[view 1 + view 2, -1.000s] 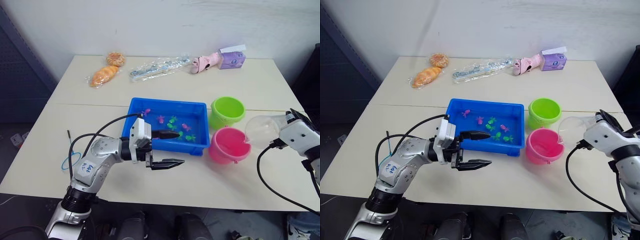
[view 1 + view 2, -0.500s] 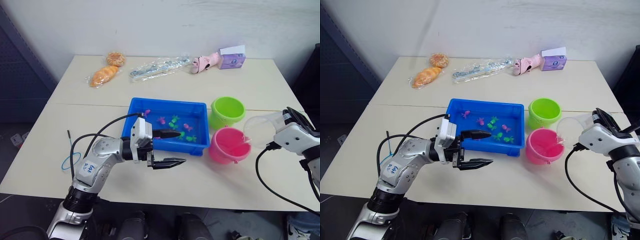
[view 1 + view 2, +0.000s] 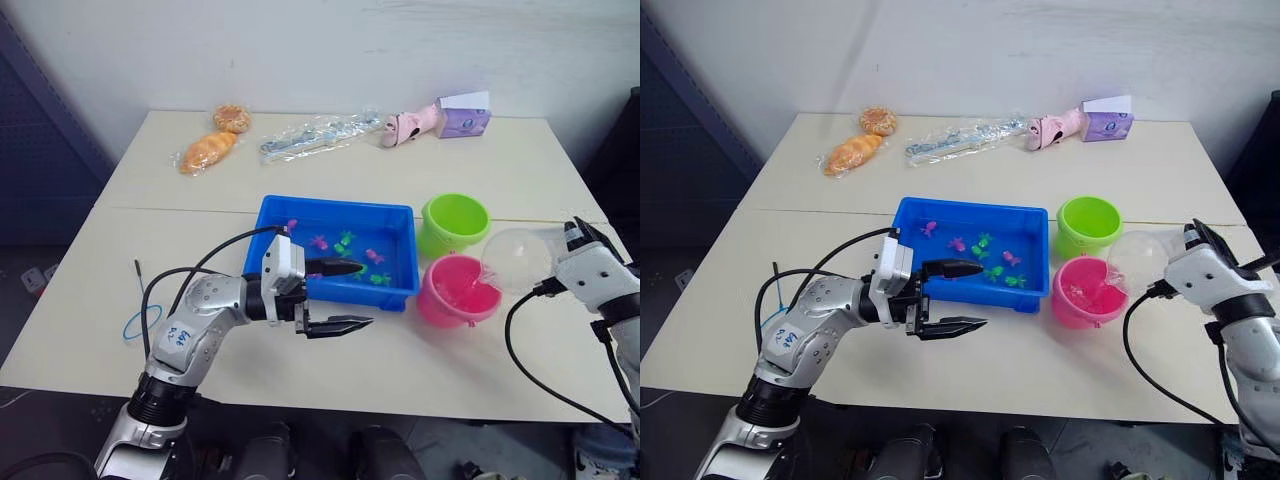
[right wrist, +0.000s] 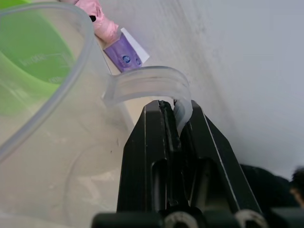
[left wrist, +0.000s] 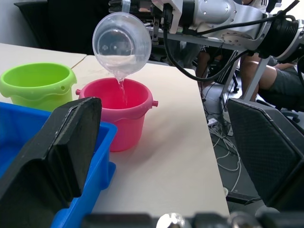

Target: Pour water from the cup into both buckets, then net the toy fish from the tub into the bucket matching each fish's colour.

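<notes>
My right gripper (image 3: 572, 240) is shut on the handle of the clear cup (image 3: 520, 258), fingertips (image 4: 176, 111) clamped on the handle tab. The cup is tipped over the pink bucket (image 3: 458, 292), and a thin stream of water (image 5: 121, 88) falls into it. The lime green bucket (image 3: 455, 222) stands just behind the pink one. Left of both lies the blue tub (image 3: 335, 207), holding several tiny pink and green fish (image 3: 346, 240). My left gripper (image 3: 345, 296) hangs open at the tub's front edge, holding nothing. The net (image 3: 133, 325) lies near the table's left edge.
Along the back of the table lie two bagged bread rolls (image 3: 210, 150), a clear plastic packet (image 3: 320, 133), a pink toy (image 3: 408, 127) and a purple box (image 3: 462, 116). A seated person's legs (image 5: 280, 80) show beyond the table's right side.
The right gripper has tipped the cup slightly further over the pink bucket. The left arm has hardly moved.
</notes>
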Available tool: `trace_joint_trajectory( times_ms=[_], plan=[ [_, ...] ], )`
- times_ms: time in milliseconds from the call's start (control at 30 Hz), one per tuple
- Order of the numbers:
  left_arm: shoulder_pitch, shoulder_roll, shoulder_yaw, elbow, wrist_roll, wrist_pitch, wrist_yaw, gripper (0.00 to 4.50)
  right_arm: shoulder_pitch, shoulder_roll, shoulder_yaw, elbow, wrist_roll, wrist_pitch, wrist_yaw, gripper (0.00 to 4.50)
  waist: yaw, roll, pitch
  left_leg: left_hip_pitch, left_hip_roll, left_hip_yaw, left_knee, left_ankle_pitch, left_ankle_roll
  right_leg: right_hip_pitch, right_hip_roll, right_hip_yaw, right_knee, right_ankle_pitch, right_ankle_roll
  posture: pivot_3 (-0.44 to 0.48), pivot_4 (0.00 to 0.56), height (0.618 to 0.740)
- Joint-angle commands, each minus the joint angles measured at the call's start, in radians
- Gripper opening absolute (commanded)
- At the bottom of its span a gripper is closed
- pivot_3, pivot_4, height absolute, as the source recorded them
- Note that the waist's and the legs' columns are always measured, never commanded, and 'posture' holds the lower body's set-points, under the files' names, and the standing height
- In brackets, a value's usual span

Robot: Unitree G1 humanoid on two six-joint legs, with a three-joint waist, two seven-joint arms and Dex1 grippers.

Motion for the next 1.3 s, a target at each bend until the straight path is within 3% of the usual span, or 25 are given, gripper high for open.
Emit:
trace_joint_trajectory(
  times_ms=[33,267,400,567,900,1300],
  plan=[
    [-0.01,-0.005,0.005,0.001,0.003,-0.023,-0.002,4.5,-0.017,0.031,-0.105,-0.089,0.159,0.165,0.026,0.05,0.0,0.0,0.0,0.0,0.0,0.0,0.0,0.0,0.0,0.0,0.0,0.0,0.0,0.0,0.0,0.0,0.15,0.74],
    [-0.025,-0.01,0.026,0.025,-0.003,-0.028,0.011,4.5,-0.144,0.04,-0.183,-0.148,0.405,0.575,0.034,0.05,-0.003,0.0,0.0,0.0,0.0,0.0,0.0,0.0,0.0,0.0,0.0,0.0,0.0,0.0,0.0,0.0,0.15,0.74],
    [-0.053,-0.007,0.058,0.06,-0.005,-0.029,0.029,4.5,-0.265,-0.015,-0.149,-0.118,0.405,0.809,-0.026,0.05,-0.001,0.0,0.0,0.0,0.0,0.0,0.0,0.0,0.001,-0.001,-0.001,0.0,0.001,0.0,0.0,0.0,0.15,0.74],
    [-0.063,-0.019,0.079,0.069,-0.009,-0.023,0.051,4.5,-0.455,-0.032,-0.118,0.037,0.406,0.875,-0.068,0.05,-0.002,0.0,0.0,-0.001,0.0,0.0,0.0,0.0,0.001,-0.001,-0.001,0.0,0.0,0.0,0.0,0.0,0.15,0.74],
    [-0.074,-0.034,0.105,0.059,0.005,-0.019,0.125,4.5,-0.628,-0.156,0.165,0.353,0.162,0.563,-0.09,0.05,-0.001,0.0,0.0,-0.003,-0.002,0.0,0.0,0.0,0.003,-0.003,-0.002,0.0,0.0,0.0,0.0,0.0,0.15,0.74],
    [-0.076,-0.035,0.108,0.044,0.001,0.015,0.177,4.5,-0.698,-0.175,0.365,0.511,-0.049,0.258,-0.117,0.05,-0.003,0.0,0.0,-0.004,-0.002,0.0,0.001,0.001,0.002,-0.004,-0.002,-0.001,-0.001,0.001,0.001,0.0,0.15,0.74]
  ],
)
